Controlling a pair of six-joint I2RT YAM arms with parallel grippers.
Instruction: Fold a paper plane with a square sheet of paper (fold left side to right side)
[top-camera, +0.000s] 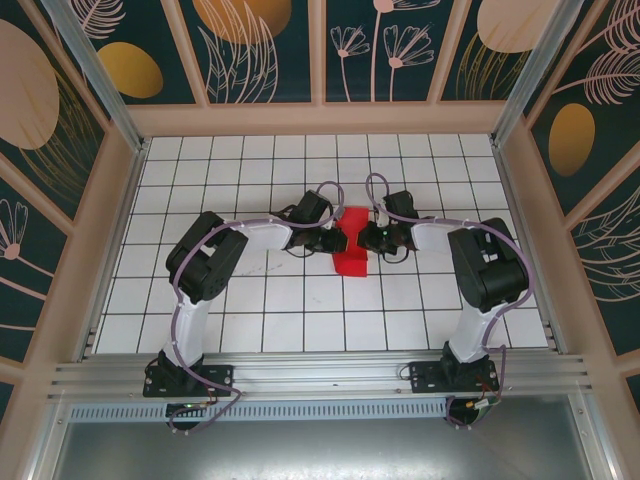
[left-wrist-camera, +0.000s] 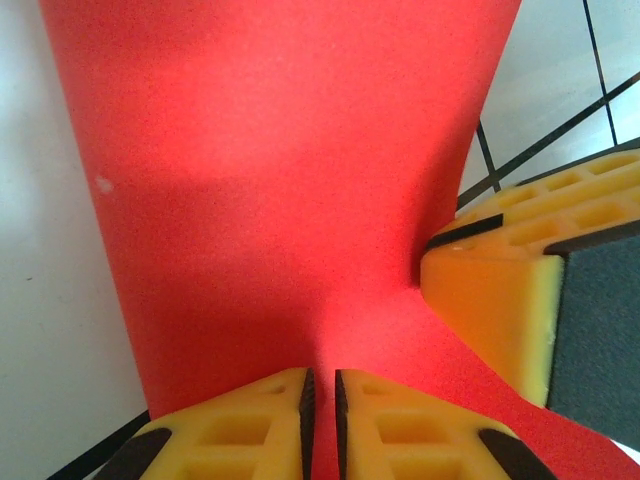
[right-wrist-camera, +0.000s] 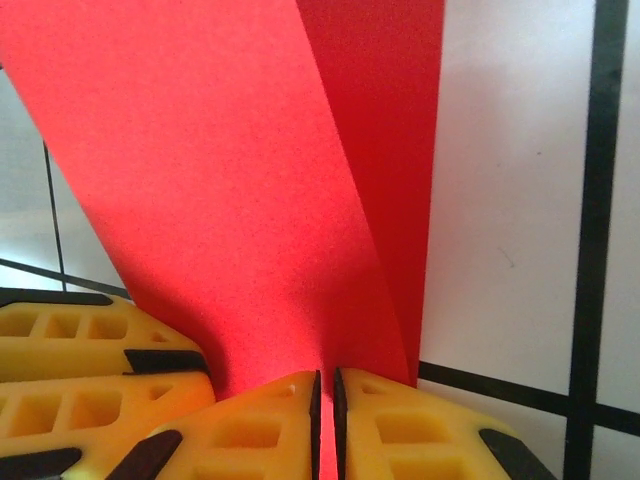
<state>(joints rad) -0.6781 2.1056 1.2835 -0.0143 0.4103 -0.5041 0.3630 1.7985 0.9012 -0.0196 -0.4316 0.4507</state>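
The red paper (top-camera: 351, 246) lies at the middle of the white, black-gridded counter (top-camera: 270, 325). It is folded into a plain shape longer than it is wide and runs away from the arm bases. In the left wrist view its surface (left-wrist-camera: 280, 200) is smooth but for a small pale mark near the left edge. In the right wrist view (right-wrist-camera: 200, 150) a lighter layer rises over a darker one along a straight crease. The left jaws are over its left side and the right jaws over its right side, each pair slightly open with red paper showing beneath the gap. The two sets of yellow fingers (left-wrist-camera: 500, 290) stand just beside one another. The left arm (top-camera: 205, 262) and the right arm (top-camera: 487, 262) rise from the near edge, elbows outward, forearms bent inward toward the paper.
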